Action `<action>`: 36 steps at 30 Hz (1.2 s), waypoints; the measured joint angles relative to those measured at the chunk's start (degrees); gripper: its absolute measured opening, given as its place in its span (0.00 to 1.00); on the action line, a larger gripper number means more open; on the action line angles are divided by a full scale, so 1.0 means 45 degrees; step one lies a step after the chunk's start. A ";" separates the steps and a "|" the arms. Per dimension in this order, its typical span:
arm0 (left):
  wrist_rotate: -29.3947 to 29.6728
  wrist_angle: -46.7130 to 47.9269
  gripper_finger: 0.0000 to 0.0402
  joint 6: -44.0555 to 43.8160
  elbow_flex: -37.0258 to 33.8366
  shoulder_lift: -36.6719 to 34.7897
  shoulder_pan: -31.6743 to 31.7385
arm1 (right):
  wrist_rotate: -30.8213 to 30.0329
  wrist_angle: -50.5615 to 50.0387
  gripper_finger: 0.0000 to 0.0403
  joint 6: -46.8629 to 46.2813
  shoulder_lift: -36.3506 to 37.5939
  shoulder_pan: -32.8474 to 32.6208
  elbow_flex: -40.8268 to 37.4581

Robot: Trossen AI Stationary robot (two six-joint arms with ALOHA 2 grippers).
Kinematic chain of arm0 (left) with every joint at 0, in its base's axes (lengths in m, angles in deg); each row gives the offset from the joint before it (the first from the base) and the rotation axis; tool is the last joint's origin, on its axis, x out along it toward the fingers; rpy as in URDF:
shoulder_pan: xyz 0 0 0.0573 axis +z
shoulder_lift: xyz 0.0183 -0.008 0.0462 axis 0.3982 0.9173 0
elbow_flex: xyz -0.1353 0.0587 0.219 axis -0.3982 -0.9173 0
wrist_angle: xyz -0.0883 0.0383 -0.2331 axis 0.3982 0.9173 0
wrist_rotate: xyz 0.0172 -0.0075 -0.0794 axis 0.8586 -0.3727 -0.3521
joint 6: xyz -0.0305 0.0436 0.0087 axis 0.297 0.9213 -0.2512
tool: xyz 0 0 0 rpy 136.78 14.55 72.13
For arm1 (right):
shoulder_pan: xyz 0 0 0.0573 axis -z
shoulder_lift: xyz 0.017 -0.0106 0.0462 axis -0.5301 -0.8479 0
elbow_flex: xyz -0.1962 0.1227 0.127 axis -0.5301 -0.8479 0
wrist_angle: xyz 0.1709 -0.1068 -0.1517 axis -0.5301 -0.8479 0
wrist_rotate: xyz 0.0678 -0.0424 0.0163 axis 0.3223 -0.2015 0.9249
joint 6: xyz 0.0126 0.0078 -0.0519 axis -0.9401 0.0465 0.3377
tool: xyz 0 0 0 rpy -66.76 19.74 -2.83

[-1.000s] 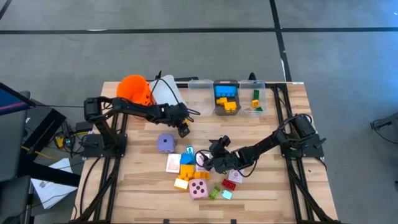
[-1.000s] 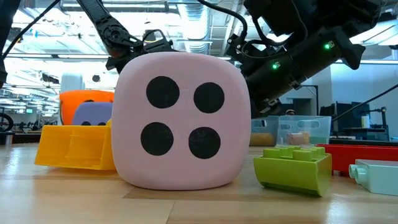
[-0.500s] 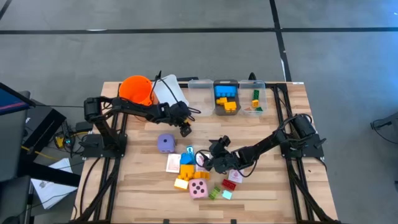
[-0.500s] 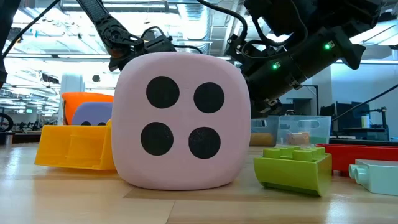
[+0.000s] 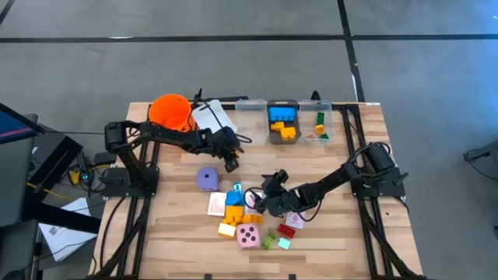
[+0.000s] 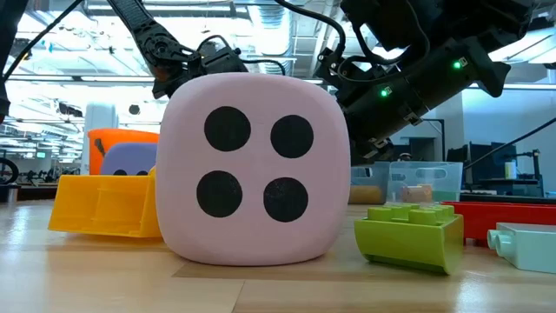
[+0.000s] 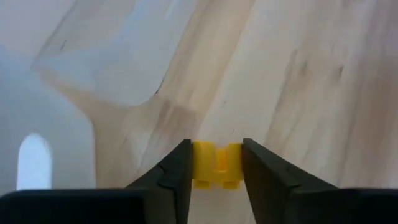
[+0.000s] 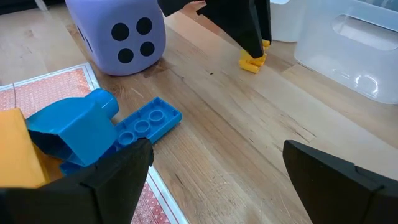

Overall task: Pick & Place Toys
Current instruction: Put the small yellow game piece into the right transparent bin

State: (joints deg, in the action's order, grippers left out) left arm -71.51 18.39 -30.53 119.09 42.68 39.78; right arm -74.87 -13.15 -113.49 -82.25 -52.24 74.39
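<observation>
A small yellow brick (image 7: 216, 165) lies on the wood a little toward the far edge from the purple die (image 5: 207, 178), and my left gripper (image 5: 230, 163) is shut on it. In the right wrist view that brick (image 8: 254, 61) shows on the table under the left arm's dark fingers (image 8: 249, 31). My right gripper (image 5: 257, 204) hangs open over the toy heap, its fingers wide apart above a blue brick (image 8: 81, 127) and a pink-backed card (image 8: 37, 93), touching nothing. The pink die (image 6: 256, 169) rests on the table by its underside. My left gripper pinches the yellow brick's two opposite sides (image 7: 198, 163) between its two fingers. The fingers slant down at it from the table's left side. The brick's underside (image 8: 250, 66) rests on the table.
An orange bucket (image 5: 170, 111) and a white bin (image 5: 214, 117) stand at the far left; clear bins (image 5: 284, 120) holding bricks line the far edge. Loose bricks lie at the near edge, among them a green one (image 6: 408, 235) and a yellow one (image 6: 104, 204).
My left gripper has stayed where it was and turned a little at the wrist. My right gripper has kept still.
</observation>
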 joint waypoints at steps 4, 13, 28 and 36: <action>0.0057 -0.0106 0.22 0.0566 0.0006 0.0006 -0.0014 | 0.0000 -0.0022 0.89 0.0000 0.0000 0.0003 0.0000; 0.0120 -0.1183 0.02 0.1165 -0.0013 0.0035 -0.0053 | 0.0003 -0.0076 0.89 0.0000 0.0000 0.0002 0.0000; 0.0113 -0.1438 0.09 0.3877 -0.0013 0.0035 -0.0248 | 0.0001 -0.0254 0.89 0.0000 0.0000 0.0001 0.0000; 0.0108 -0.1626 0.06 0.7469 -0.0013 0.0030 -0.1233 | 0.0004 -0.0325 0.89 0.0000 0.0000 0.0001 0.0000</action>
State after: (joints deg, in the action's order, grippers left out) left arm -71.02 11.07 3.08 119.03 42.81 34.24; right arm -74.85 -14.62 -113.49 -82.25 -52.24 74.39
